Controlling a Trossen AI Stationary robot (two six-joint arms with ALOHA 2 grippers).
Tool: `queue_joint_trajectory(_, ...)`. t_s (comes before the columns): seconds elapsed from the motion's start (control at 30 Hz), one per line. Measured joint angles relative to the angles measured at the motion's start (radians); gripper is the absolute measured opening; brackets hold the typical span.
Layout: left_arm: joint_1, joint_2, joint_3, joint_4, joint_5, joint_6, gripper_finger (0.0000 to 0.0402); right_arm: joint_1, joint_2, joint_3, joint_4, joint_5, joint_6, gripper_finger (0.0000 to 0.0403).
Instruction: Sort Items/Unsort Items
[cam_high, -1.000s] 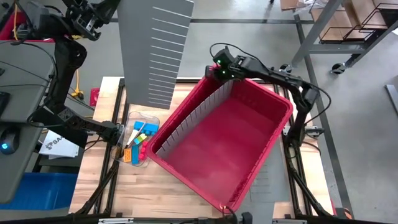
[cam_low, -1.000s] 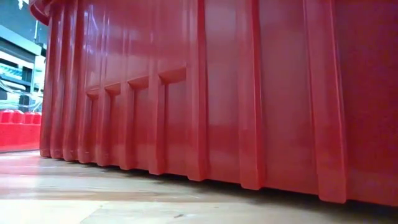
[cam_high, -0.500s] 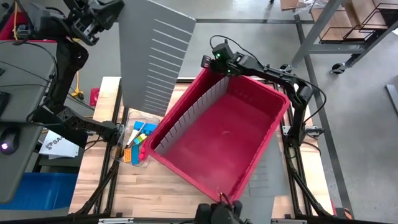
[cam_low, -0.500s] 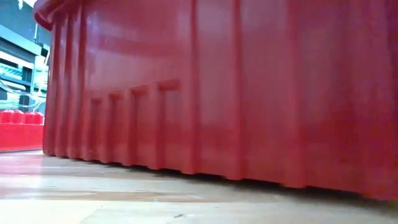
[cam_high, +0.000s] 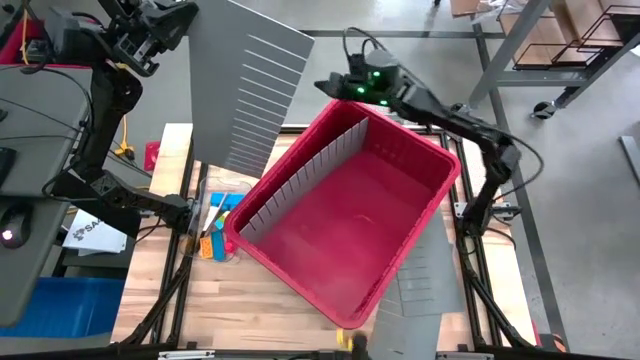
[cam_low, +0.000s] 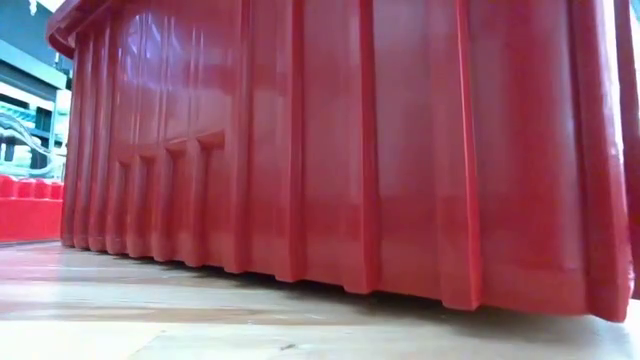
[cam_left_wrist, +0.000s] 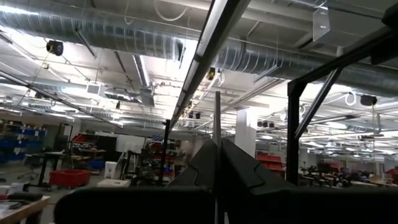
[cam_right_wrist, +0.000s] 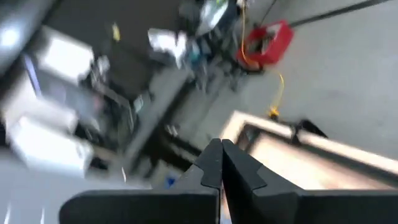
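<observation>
Where bin (cam_high: 350, 235) overlaps — items (cam_high: 215, 225) half-hidden

- I see the red bin (cam_high: 350, 235) lying askew on the wood table (cam_high: 160, 300).
- A grey slatted panel (cam_high: 245, 90) stands above the table's far-left part.

My items (cam_high: 215, 232), small orange, blue, yellow and red blocky pieces with a thin dark stick among them, lie heaped in a loose cluster at nine o'clock on the table, partly hidden from me.
</observation>
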Motion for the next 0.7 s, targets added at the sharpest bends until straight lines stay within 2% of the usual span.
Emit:
queue_joint_trajectory(0.17, 0.028, 0.000, 0.000, -0.001, -0.001, 0.015, 0.0000, 0.165, -0.195, 0.000, -0.494, -0.009, -0.109, 0.0000)
queue_joint_trajectory(0.27, 0.052, 0.000, 0.000, -0.001, 0.000, 0.016, 0.0000, 0.335, -0.316, 0.000, -0.833, 0.019, 0.008, 0.0000)
queue_joint_trajectory(0.33, 0.064, 0.000, 0.000, -0.002, -0.001, 0.027, 0.0000, 0.477, -0.376, 0.000, -0.992, 0.040, 0.169, 0.0000)
queue_joint_trajectory(0.53, 0.089, 0.000, 0.000, -0.010, 0.008, 0.058, 0.0000, 0.936, -0.455, 0.000, -1.211, 0.147, 0.835, 0.0000)
queue_joint_trajectory(0.63, 0.091, 0.000, 0.000, -0.010, 0.023, 0.059, 0.0000, 1.105, -0.425, -0.027, -1.371, 0.150, 1.115, 0.0000)
queue_joint_trajectory(0.7, 0.091, 0.001, 0.000, -0.011, 0.024, 0.060, 0.0000, 1.179, -0.421, -0.082, -1.391, 0.159, 1.284, 0.0000)
